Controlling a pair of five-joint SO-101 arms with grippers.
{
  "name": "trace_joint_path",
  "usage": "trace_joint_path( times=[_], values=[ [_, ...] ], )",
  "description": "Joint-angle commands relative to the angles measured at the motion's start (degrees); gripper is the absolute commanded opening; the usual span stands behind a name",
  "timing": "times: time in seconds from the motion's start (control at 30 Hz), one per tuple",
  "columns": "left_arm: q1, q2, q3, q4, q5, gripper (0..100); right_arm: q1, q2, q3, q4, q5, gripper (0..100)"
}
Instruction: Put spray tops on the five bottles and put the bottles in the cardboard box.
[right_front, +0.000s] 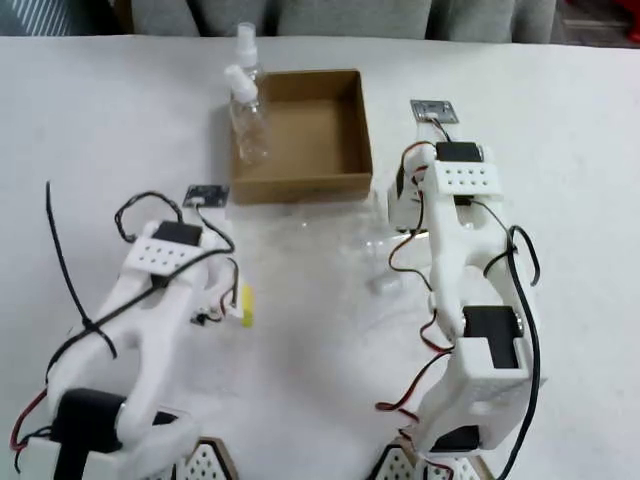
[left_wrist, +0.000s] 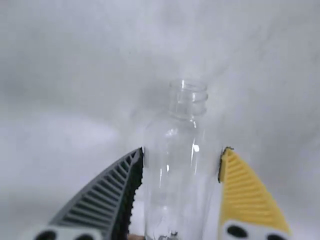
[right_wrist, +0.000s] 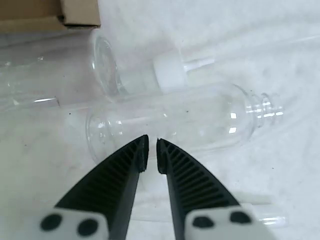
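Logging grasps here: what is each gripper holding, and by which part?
The left gripper holds an uncapped clear bottle by its body, a finger on each side. The right gripper holds nothing.

We see the right gripper (right_wrist: 151, 152) over the white surface (right_wrist: 280, 165). Its two black ribbed fingers (right_wrist: 120, 185) are drawn almost together, with a thin gap left at the tips and nothing between them. Just beyond the tips a clear bottle (right_wrist: 180, 122) lies on its side, its threaded neck (right_wrist: 265, 107) bare and open. Behind it, touching or nearly so, we make out a second clear bottle (right_wrist: 112, 65), also on its side, with a loose white spray top (right_wrist: 170, 72) by its base end. A corner of the cardboard box (right_wrist: 50, 12) sits just past this second bottle.
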Motion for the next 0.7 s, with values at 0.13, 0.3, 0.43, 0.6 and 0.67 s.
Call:
trace_joint_path(
  times=[0.13,0.3,0.43,0.6,0.67],
  values=[
    [0.8,2.2,-2.3,-4.0,-0.5,25,0.3,0.5,1.2,-0.7,0.7,3.1],
    [0.8,2.3,-1.8,-4.3,-0.4,25,0.3,0.5,1.1,-0.7,0.7,3.1],
    [0.8,2.3,-1.8,-4.3,-0.4,25,0.3,0.5,1.1,-0.7,0.7,3.1],
    [0.7,2.2,-2.2,-4.3,-0.4,25,0.3,0.5,1.1,-0.7,0.7,3.1],
    [0.7,2.2,-2.2,-4.3,-0.4,28,0.3,0.5,1.1,-0.7,0.7,3.2]
  ],
)
